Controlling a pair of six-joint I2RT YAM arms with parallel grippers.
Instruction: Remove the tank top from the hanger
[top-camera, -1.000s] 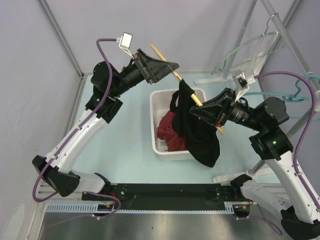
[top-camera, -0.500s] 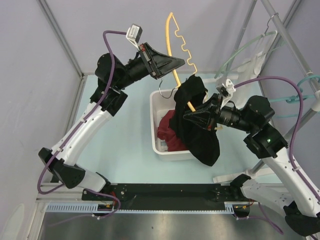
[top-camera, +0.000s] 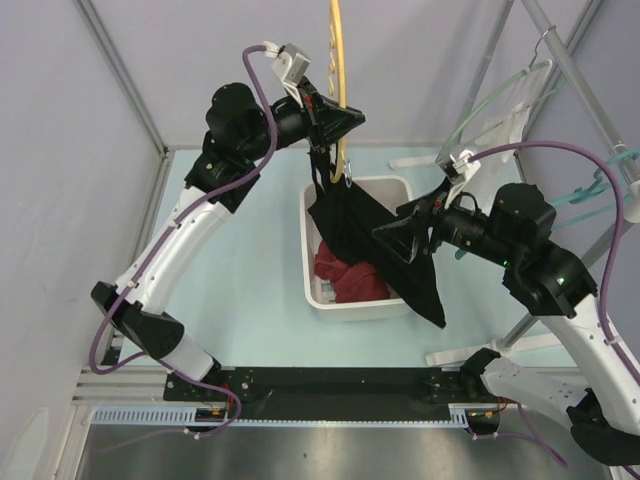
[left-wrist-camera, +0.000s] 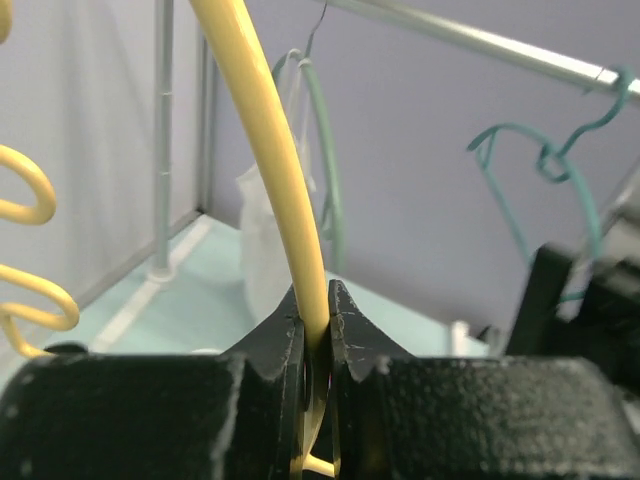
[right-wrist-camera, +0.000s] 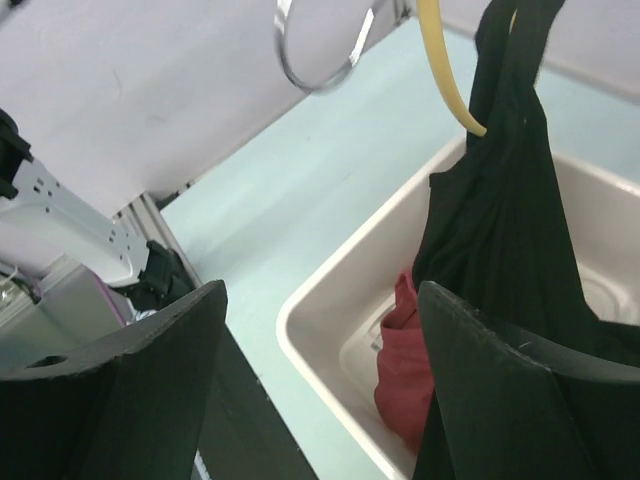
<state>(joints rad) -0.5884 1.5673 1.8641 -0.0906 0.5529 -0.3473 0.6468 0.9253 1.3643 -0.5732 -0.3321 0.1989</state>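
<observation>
One tank top (top-camera: 372, 238) on hanger (top-camera: 337, 70), below left end effector (left-wrist-camera: 312, 308)

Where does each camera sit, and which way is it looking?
Top external: high behind the robot, looking down at the white bin; left arm and right arm show.
Left wrist: on the left hand, facing the clothes rail on the right; its fingers pinch the yellow hanger.
Right wrist: on the right hand, looking down into the bin; its fingers are open, with the black tank top off to the right.
Shared: all three see the hanger.
</observation>
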